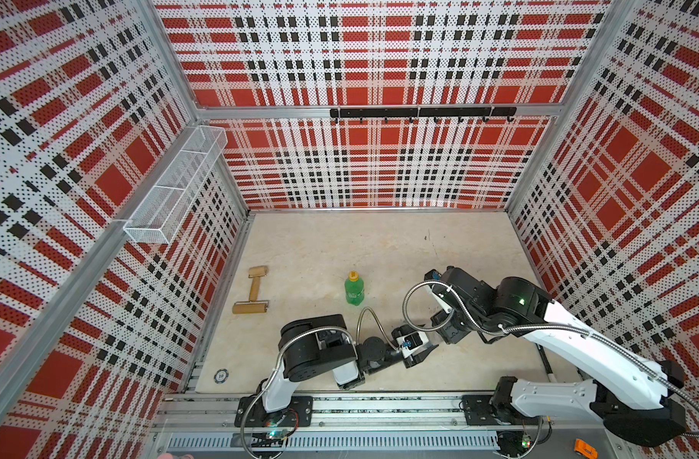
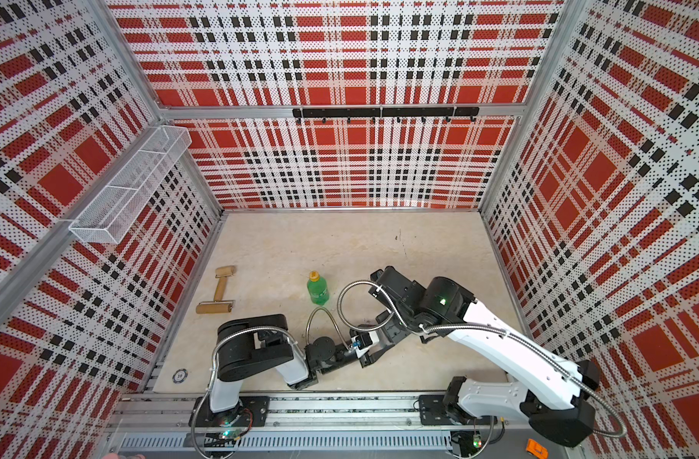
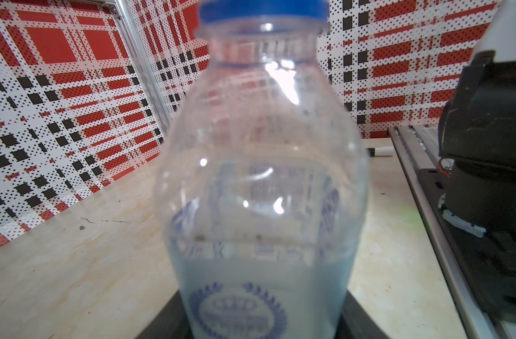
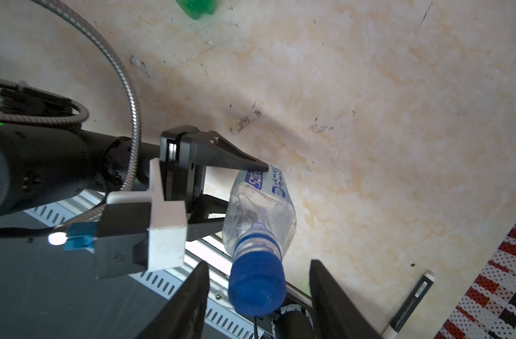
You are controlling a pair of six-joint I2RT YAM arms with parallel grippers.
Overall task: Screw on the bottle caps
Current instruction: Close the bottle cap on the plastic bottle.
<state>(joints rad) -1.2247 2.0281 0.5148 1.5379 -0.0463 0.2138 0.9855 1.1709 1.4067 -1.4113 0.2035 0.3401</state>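
At the left of the table lies a wooden roller, with a dark chip at the near left corner; neither is part of the job. Right of the roller, the green bottle stands alone mid-table with its yellow cap on top. How tight that cap is cannot be told.

Further right and nearer, the left gripper is clamped on the label band of the clear bottle and holds it upright. The bottle's thin wall looks dented. The blue cap sits on the neck.

The right gripper stands spread around that cap, with a gap on each side, gripping nothing. A marker lies near the right wall.

The likely trouble is in the twist. The bottle is soft and held low, so it may turn inside the left grip instead of the cap turning on the thread. If the right fingers close off-centre, they would push the neck sideways. That could cross-thread the cap or pop it off.
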